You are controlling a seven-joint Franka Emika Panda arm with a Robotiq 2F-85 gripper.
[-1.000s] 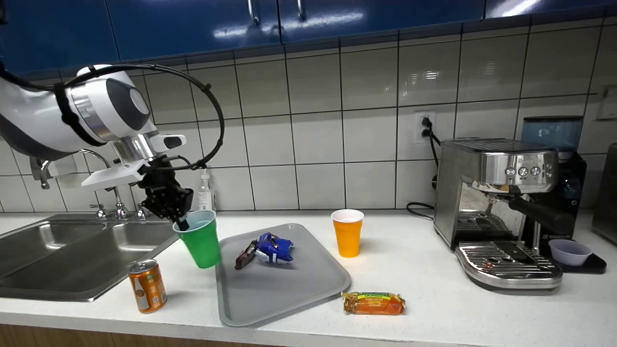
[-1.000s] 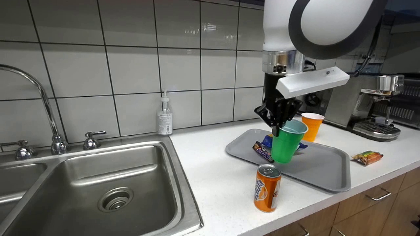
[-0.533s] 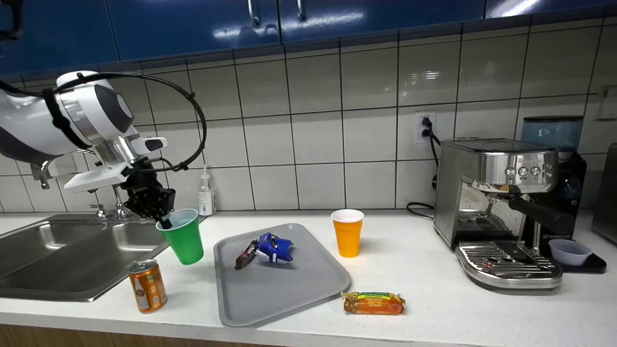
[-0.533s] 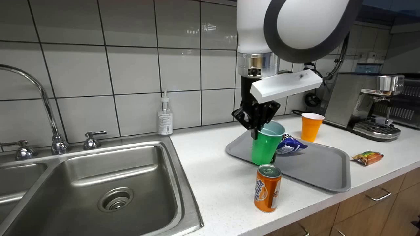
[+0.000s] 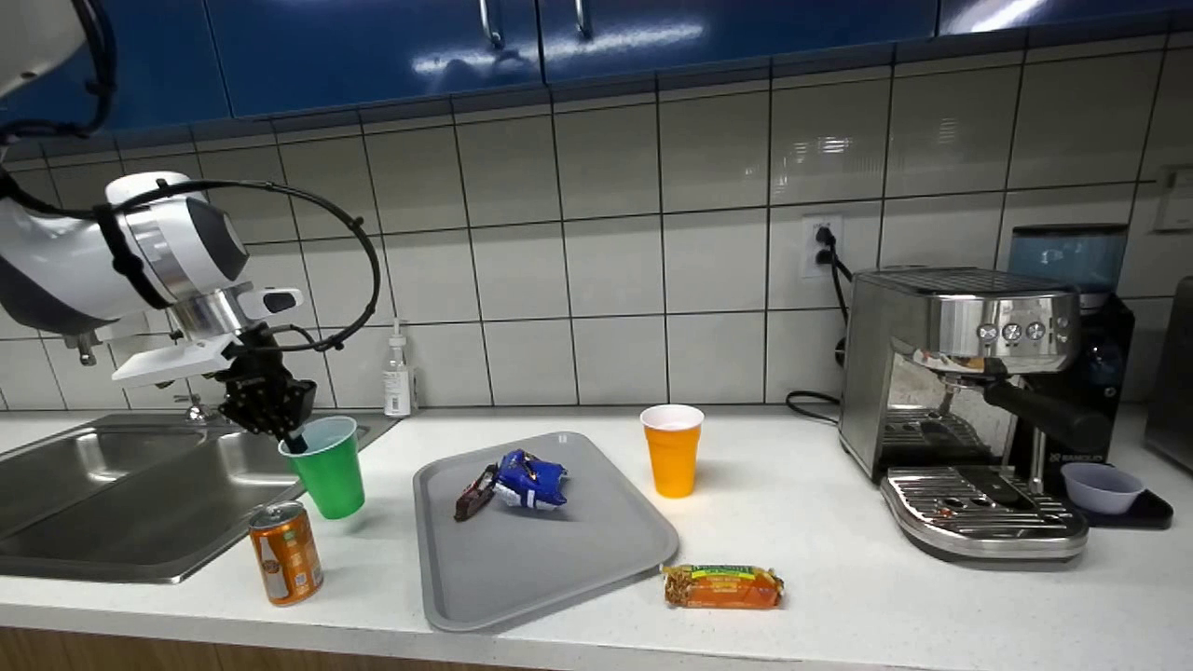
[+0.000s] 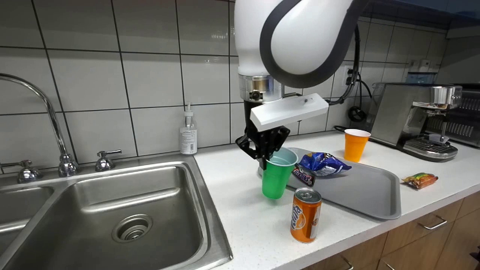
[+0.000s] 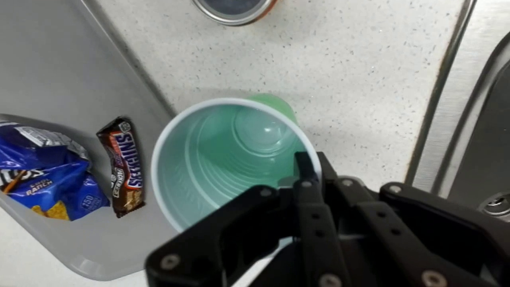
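- Between the sink (image 6: pixel 203 195) and the tray (image 5: pixel 559 578), the green cup (image 6: pixel 277 180) hangs at a tilt, low over the desk (image 5: pixel 820 578); whether its base touches the surface, I cannot tell.
- Jaws: drawn nearly together on the thin side of the green cup, one jaw inside the rim and one outside.
- Progress: the grip on the cup looks complete, and the cup is off the tray. Letting it go is not yet done. Nothing else is in the jaws' grasp.
- Cups: two, the green one and an orange cup (image 5: pixel 673 450) standing upright beyond the tray.
- Cans: one drink can (image 6: pixel 306 215), upright near the green cup.
- Trays: one, bearing one blue chip bag (image 5: pixel 530 480) and one Snickers bar (image 7: pixel 126 167).
- Off the tray: one wrapped snack (image 5: pixel 722 586), lying just beside it.
- Farther off: one soap bottle (image 6: pixel 188 135) at the sink's back corner, and one coffee machine (image 5: pixel 965 317).
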